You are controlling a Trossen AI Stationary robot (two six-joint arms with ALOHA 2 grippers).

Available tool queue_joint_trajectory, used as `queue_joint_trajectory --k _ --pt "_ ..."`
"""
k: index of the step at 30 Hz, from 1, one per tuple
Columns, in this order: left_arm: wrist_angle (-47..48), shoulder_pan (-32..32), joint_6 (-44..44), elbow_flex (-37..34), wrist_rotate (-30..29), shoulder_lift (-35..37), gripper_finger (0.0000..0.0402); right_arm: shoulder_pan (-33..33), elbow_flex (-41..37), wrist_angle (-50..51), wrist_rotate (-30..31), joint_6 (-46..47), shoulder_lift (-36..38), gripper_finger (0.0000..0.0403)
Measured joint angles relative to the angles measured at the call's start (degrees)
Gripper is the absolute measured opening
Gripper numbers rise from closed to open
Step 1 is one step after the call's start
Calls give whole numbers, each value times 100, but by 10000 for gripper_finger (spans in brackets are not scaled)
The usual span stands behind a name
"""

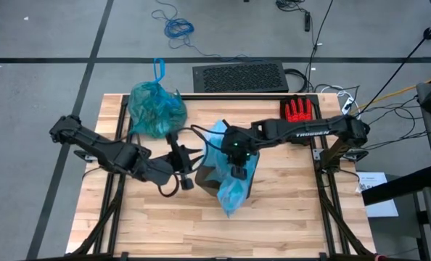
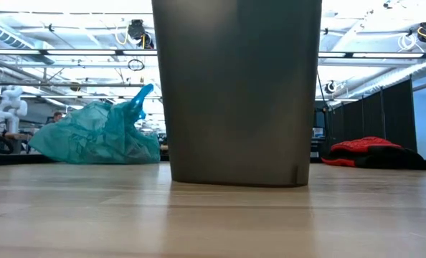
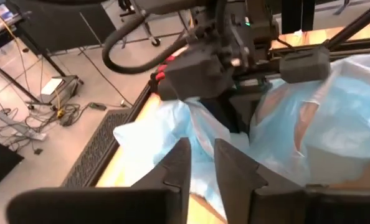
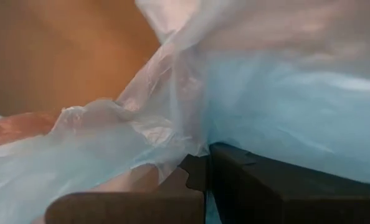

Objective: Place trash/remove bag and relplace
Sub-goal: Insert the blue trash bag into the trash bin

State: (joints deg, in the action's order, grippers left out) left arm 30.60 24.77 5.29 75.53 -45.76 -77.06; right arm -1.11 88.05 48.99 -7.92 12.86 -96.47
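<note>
The teal bag [image 1: 156, 109], knotted and bulging, lies at the tabletop's [image 1: 288, 217] far left, well apart from the work. The pale blue bag [image 1: 234, 190] now draped over the grey bin [image 2: 238, 93] at the middle is thin, crinkly film: light, limp and slippery, best pinched at a bunched edge near the rim and likely to tear if dragged. The right pincer [image 1: 239, 172] is clamped shut on a fold of it. The left pincer [image 1: 184, 181] sits just beside the bin, fingers [image 3: 175, 165] narrowly parted around the film's edge; whether it grips I cannot tell. A red glove [image 1: 298, 110] lies far right.
</note>
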Motion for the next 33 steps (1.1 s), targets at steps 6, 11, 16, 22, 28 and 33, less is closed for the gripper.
queue_joint_trajectory --k 6,11,16,22,28,33 --pt "252 0 326 -108 -333 0 29 230 -263 -211 70 -18 16 0" --pt "737 0 906 -154 -934 4 3 435 -538 -391 100 -15 34 0" --pt "742 0 1413 -605 -1027 28 2 472 -639 -416 3 13 -9 0" --pt "597 0 1741 -835 -1067 33 1 184 -590 -512 4 -2 -16 0" --pt "534 36 1832 -835 -1310 35 1 -185 -473 -702 8 -3 -4 0" --pt "604 130 1840 -835 -1715 63 0 -469 -463 -1054 11 -23 -2 0"
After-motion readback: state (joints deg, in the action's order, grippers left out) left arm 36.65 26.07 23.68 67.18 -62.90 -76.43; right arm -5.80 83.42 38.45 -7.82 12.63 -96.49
